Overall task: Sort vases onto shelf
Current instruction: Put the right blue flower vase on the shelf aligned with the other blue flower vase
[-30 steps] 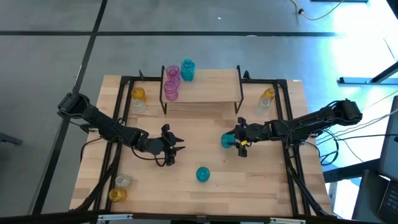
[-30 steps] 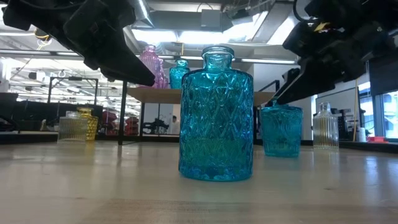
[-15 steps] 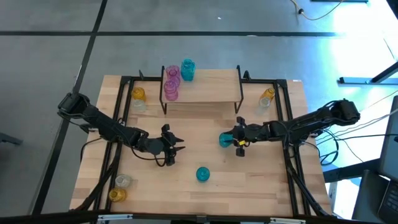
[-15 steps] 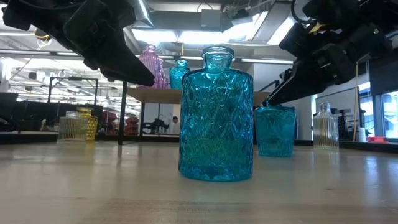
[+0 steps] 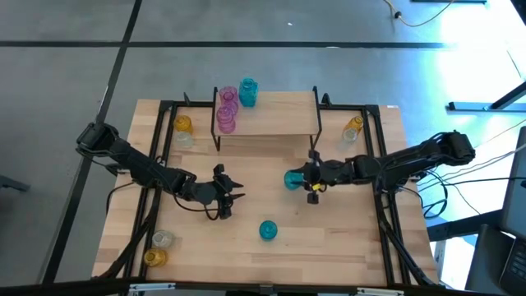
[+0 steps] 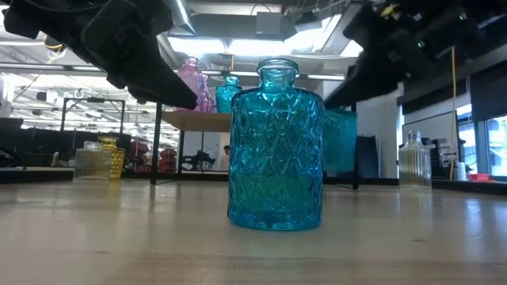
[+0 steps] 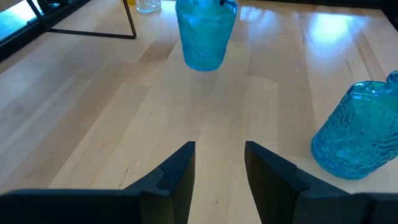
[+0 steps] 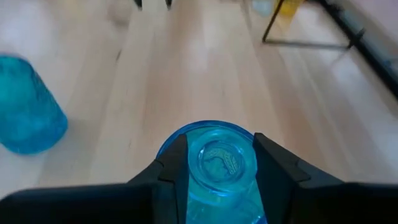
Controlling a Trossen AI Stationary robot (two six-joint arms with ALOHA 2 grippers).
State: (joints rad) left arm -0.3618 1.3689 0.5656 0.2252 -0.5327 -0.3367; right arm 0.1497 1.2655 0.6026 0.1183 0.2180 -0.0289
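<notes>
My right gripper (image 5: pixel 299 181) is shut on a teal jar-shaped vase (image 5: pixel 292 180), held in the air between the table's middle and the shelf (image 5: pixel 279 115); the low view shows this vase (image 6: pixel 339 141) off the table. A second teal vase (image 5: pixel 268 230) stands on its base near the table's near middle, large in the low view (image 6: pixel 275 150). Two pink vases (image 5: pixel 227 108) and one teal vase (image 5: pixel 247 91) stand on the shelf's left end. My left gripper (image 5: pixel 232 194) hangs open over the table left of centre, touching nothing. My right gripper pinches the teal vase by its upper wall (image 8: pixel 193 142), one finger (image 8: pixel 168 171) on each side of the round body. The fingers come roughly level from the table's right. The vase sits upright in the hold, lifted clear of the table.
Yellow and clear vases stand at the far left (image 5: pixel 182 129), far right (image 5: pixel 353 127) and near left (image 5: pixel 158 248) corners. A black frame rail (image 5: pixel 161 156) runs along each side of the table. Bare wood lies under and in front of the shelf.
My right gripper has moved toward the table's left and slightly toward the shelf, rising as it went. The teal vase in it, which stood on the table a second ago, is now lifted clear.
</notes>
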